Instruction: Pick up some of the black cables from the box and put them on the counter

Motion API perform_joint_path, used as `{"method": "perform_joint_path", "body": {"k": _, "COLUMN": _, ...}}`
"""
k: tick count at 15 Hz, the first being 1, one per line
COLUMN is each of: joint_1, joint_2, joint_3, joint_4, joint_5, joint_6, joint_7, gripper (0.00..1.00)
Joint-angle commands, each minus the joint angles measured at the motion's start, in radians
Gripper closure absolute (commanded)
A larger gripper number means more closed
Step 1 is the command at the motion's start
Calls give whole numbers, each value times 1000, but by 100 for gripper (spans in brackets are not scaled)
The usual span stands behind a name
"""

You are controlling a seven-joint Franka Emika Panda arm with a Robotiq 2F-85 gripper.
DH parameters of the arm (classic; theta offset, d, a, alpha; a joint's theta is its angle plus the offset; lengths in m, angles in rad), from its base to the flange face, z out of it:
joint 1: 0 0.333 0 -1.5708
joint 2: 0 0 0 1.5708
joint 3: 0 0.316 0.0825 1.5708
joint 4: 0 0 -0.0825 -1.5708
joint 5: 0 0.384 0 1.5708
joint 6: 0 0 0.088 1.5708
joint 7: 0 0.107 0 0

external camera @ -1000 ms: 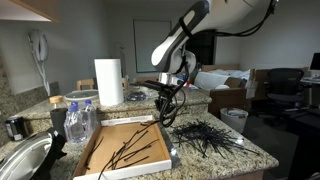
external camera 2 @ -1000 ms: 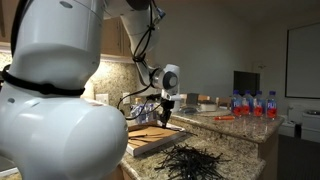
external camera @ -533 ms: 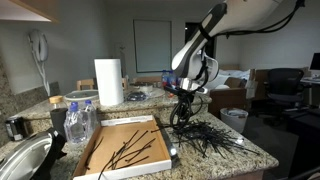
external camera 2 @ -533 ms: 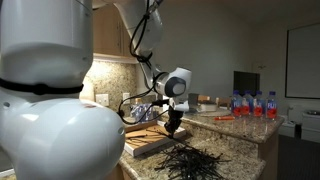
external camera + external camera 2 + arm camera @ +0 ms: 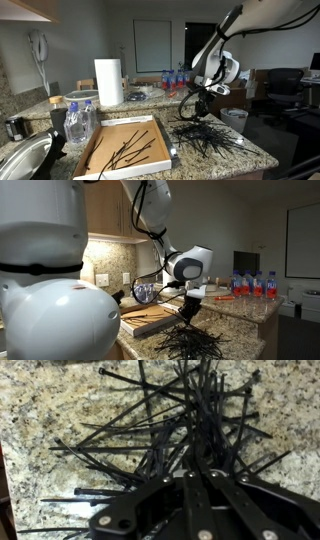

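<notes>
Wrist view: closed pincer (image 5: pixel 197 480) tips buried among black zip ties (image 5: pixel 150 435).

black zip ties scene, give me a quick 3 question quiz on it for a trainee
1. True or false: the gripper hangs over the box.
2. Where do most of the black zip ties lie? A) in the box B) on the counter C) in the gripper
3. Fill in: the gripper is shut on a bunch of ____.
Key: 1 false, it hangs over the counter; 2 B; 3 black zip ties.
</notes>
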Motion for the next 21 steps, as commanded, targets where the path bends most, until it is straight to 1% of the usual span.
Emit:
{"method": "perform_joint_path", "body": {"k": 1, "joint_1": -24, "joint_2": 5, "joint_3": -9, "joint_4": -1, "joint_5": 63, "joint_6": 25, "joint_7": -2, "gripper": 99}}
{"method": "perform_joint_path", "body": {"k": 3, "joint_1": -25, "joint_2": 20, "joint_3": -8, "joint_4": 14, "joint_5": 77, "joint_6": 60, "joint_7": 1, "gripper": 99}}
{"method": "perform_joint_path", "body": {"k": 7, "joint_1": -21, "joint_2": 63, "joint_3": 0, "joint_4": 49, "joint_5": 70, "joint_6": 116, "joint_7": 14, "gripper": 99}}
{"method": "perform_joint_path", "body": {"k": 8, "joint_1": -20, "joint_2": 82, "joint_3": 2, "joint_4": 61, "joint_5": 68, "joint_6": 119, "joint_7": 18, "gripper": 73}}
{"method": "perform_joint_path", "body": {"k": 9, "joint_1": -19, "joint_2": 97, "joint_3": 4, "joint_4": 71, "joint_5": 79, "joint_6": 123, "joint_7": 8, "gripper": 71}}
{"method": "perform_joint_path", "body": {"k": 12, "joint_1": -14, "joint_2": 135, "joint_3": 14, "joint_4": 94, "joint_5": 104, "joint_6": 144, "joint_7": 0, "gripper": 54}}
{"method": "perform_joint_path", "body": {"k": 15, "joint_1": -2, "joint_2": 150, "joint_3": 26, "joint_4": 99, "joint_5": 110, "joint_6": 177, "joint_7": 0, "gripper": 34}}
{"method": "perform_joint_path", "body": {"k": 17, "joint_1": 10, "joint_2": 137, "joint_3": 43, "joint_4": 83, "joint_5": 107, "joint_6": 213, "joint_7": -1, "gripper": 21}}
{"method": "perform_joint_path", "body": {"k": 19, "joint_1": 40, "joint_2": 102, "joint_3": 62, "joint_4": 56, "joint_5": 63, "joint_6": 270, "joint_7": 20, "gripper": 8}}
{"method": "perform_joint_path", "body": {"k": 20, "joint_1": 62, "joint_2": 84, "joint_3": 69, "joint_4": 45, "joint_5": 22, "joint_6": 299, "joint_7": 42, "gripper": 2}}
{"method": "perform_joint_path", "body": {"k": 21, "joint_1": 81, "joint_2": 76, "joint_3": 79, "joint_4": 39, "joint_5": -11, "joint_6": 328, "joint_7": 49, "gripper": 0}}
